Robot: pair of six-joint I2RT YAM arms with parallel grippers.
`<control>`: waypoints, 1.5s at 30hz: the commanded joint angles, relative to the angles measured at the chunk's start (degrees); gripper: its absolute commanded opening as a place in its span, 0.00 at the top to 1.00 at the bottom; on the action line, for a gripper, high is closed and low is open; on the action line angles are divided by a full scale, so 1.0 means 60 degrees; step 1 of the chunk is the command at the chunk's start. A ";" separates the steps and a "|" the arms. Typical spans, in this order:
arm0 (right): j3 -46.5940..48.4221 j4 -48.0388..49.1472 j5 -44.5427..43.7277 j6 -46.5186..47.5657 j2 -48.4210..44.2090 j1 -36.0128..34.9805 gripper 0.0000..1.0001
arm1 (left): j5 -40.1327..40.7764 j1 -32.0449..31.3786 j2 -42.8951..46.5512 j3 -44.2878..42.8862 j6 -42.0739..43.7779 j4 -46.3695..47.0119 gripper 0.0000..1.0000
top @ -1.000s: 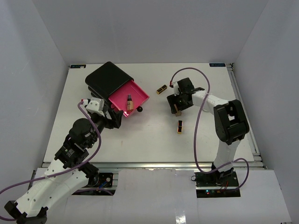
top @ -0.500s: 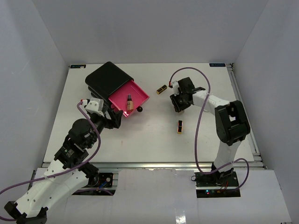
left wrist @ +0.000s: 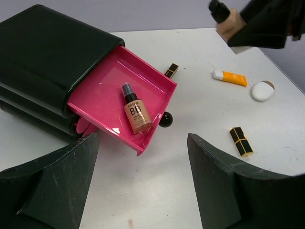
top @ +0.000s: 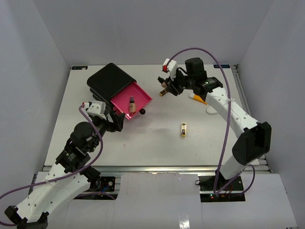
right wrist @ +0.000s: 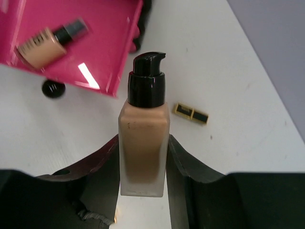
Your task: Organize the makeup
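My right gripper (top: 170, 86) (right wrist: 143, 142) is shut on a beige foundation bottle (right wrist: 143, 143) with a black pump cap. It holds the bottle in the air, right of the open pink drawer (top: 144, 97); the bottle also shows in the left wrist view (left wrist: 228, 20). A second foundation bottle (top: 131, 106) (left wrist: 136, 113) lies in the drawer. One black-and-gold lipstick (top: 165, 90) (right wrist: 191, 113) lies below the right gripper, another (top: 183, 129) (left wrist: 240, 141) mid-table. An orange tube (top: 197, 98) (left wrist: 230, 77) and a white puff (top: 212, 110) (left wrist: 262, 90) lie at the right. My left gripper (top: 116, 121) (left wrist: 143, 139) is open and empty, just in front of the drawer.
The black box (top: 108, 80) (left wrist: 43, 62) stands at the back left with its pink drawer pulled out toward the middle; the drawer's black knob (left wrist: 167, 119) points my way. White walls close off three sides of the table.
My right gripper has lifted the foundation bottle off the table and swung back and left toward the drawer. This uncovered the orange tube and the puff. The left arm has not moved.
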State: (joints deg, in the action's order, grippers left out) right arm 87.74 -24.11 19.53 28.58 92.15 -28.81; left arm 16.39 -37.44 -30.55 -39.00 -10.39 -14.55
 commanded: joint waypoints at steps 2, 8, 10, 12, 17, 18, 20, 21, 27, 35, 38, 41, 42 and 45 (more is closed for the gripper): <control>0.1968 0.0151 0.0717 -0.0876 0.1545 -0.0955 0.88 | 0.0268 0.0044 0.0052 0.0026 0.0076 0.0095 0.15; 0.3187 0.0279 0.0703 -0.1781 0.2957 -0.1516 0.87 | 0.0387 0.0044 0.0137 0.0042 0.0105 0.0096 0.15; 0.3426 0.0338 0.0608 -0.1944 0.3291 -0.1648 0.86 | 0.0386 0.0044 0.0154 0.0044 0.0117 0.0095 0.15; 0.3648 0.0389 0.0474 -0.1980 0.3584 -0.1739 0.85 | 0.0370 0.0044 0.0159 0.0055 0.0110 0.0095 0.15; 0.3923 0.0440 0.0160 -0.2021 0.4157 -0.1917 0.83 | 0.0315 0.0044 0.0194 0.0055 0.0135 0.0106 0.15; 0.3928 0.0448 0.0120 -0.2034 0.4213 -0.1943 0.82 | 0.0315 0.0044 0.0201 0.0055 0.0135 0.0107 0.14; 0.3885 0.0476 -0.0024 -0.2090 0.4307 -0.1982 0.80 | 0.0313 0.0044 0.0213 0.0055 0.0137 0.0095 0.14; 0.3858 0.0490 -0.0113 -0.2117 0.4342 -0.1989 0.79 | 0.0307 0.0044 0.0213 0.0055 0.0143 0.0095 0.14; 0.3676 0.0545 -0.0421 -0.2142 0.4374 -0.2036 0.63 | 0.0286 0.0044 0.0211 0.0055 0.0149 0.0095 0.14; 0.3528 0.0547 -0.0545 -0.2070 0.4129 -0.2140 0.33 | 0.0288 0.0044 0.0212 0.0112 0.0207 0.0152 0.14; 0.3424 0.0546 -0.0547 -0.1926 0.3793 -0.2142 0.27 | 0.0034 0.0044 0.0240 0.0182 0.0315 0.0278 0.14; 0.3194 0.0408 -0.0421 -0.1547 0.3081 -0.2114 0.25 | -0.0623 0.0044 0.0214 0.0313 0.0509 0.0453 0.13; 0.2990 0.0254 -0.0294 -0.1355 0.2591 -0.2099 0.25 | -0.0916 0.0044 0.0213 0.0359 0.0569 0.0541 0.13; 0.2059 -0.0045 0.0747 -0.0553 0.1369 -0.1623 0.25 | -0.2170 0.0044 -0.0038 0.0450 0.0726 0.0780 0.13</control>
State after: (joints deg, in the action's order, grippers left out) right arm 104.13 -24.31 17.55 19.37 113.12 -41.05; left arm 13.00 -37.40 -29.60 -36.99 -7.97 -12.84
